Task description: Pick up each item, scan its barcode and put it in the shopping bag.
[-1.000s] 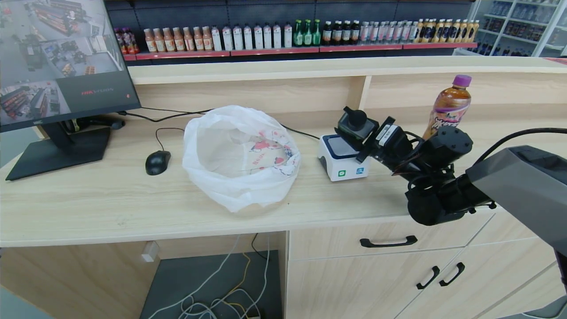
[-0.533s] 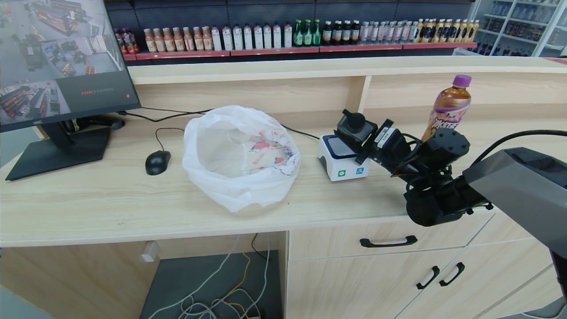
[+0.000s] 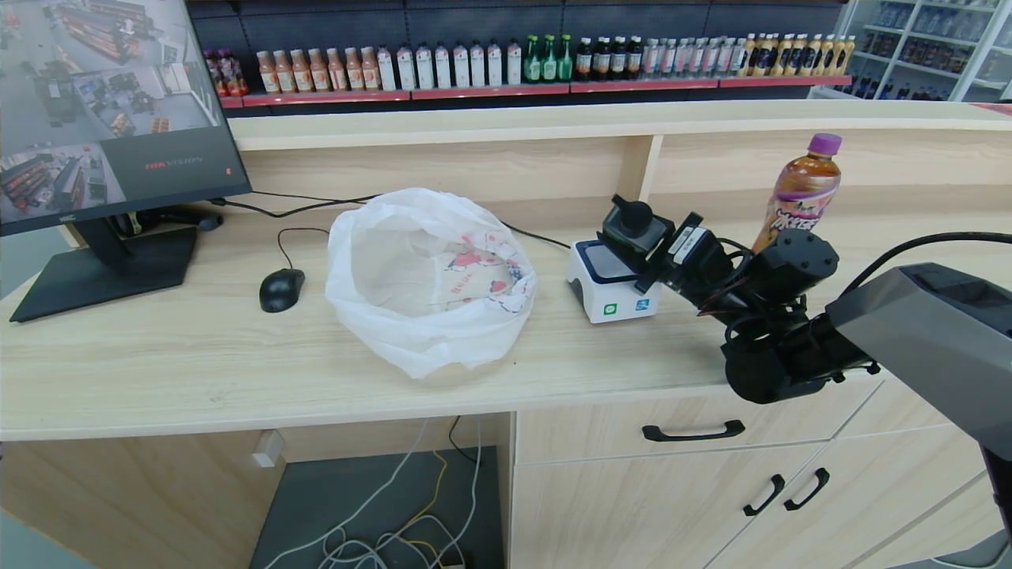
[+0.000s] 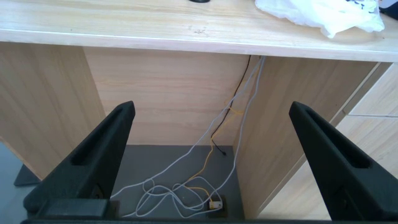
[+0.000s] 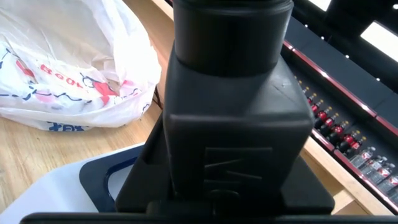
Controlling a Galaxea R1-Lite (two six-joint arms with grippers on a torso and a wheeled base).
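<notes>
- The black bottle (image 3: 632, 225) hangs tilted just above the white scanner (image 3: 615, 304), pinched by the right gripper (image 3: 650, 243); the right wrist view shows its round cap and square shoulders (image 5: 230, 124) over the scanner's glass top (image 5: 102, 180).
- The scanner sits right of the counter's (image 3: 198, 363) middle, near the back edge.
- The shopping bag (image 3: 431, 280) stands open at the counter's middle, just beside the scanner.
- A brown bottle with a purple cap (image 3: 798, 194) stands upright toward the back right corner.
- The left gripper (image 4: 211, 107) is spread wide below the front edge, facing loose cables (image 4: 186, 190).
- A mouse (image 3: 281, 289) and a monitor (image 3: 103, 103) occupy the left end.
</notes>
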